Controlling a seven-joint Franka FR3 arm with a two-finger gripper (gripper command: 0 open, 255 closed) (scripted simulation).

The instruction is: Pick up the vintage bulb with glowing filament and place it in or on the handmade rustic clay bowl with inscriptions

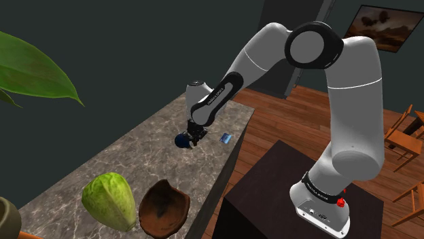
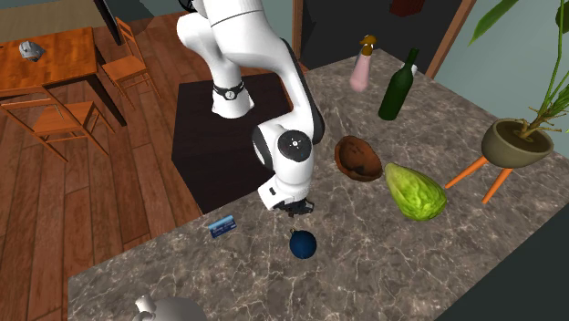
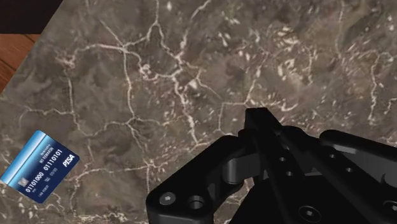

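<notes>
The bulb (image 1: 182, 140) (image 2: 302, 243) is a small dark blue round thing lying on the marble counter (image 1: 136, 153). My black gripper (image 1: 194, 133) (image 2: 296, 210) hangs close beside and slightly above it. In the wrist view the gripper (image 3: 254, 119) has its fingers meeting over bare marble, with nothing between them. The brown clay bowl (image 1: 163, 207) (image 2: 357, 158) sits tilted near the counter's edge, well apart from the bulb, at the shoulder view's lower left.
A blue bank card (image 1: 225, 138) (image 2: 222, 225) (image 3: 39, 167) lies near the counter's edge. A green leafy vegetable (image 1: 110, 199) (image 2: 415, 190) rests by the bowl. A green bottle (image 2: 398, 87), a pink bottle (image 2: 362, 68) and a potted plant (image 2: 516, 141) stand beyond.
</notes>
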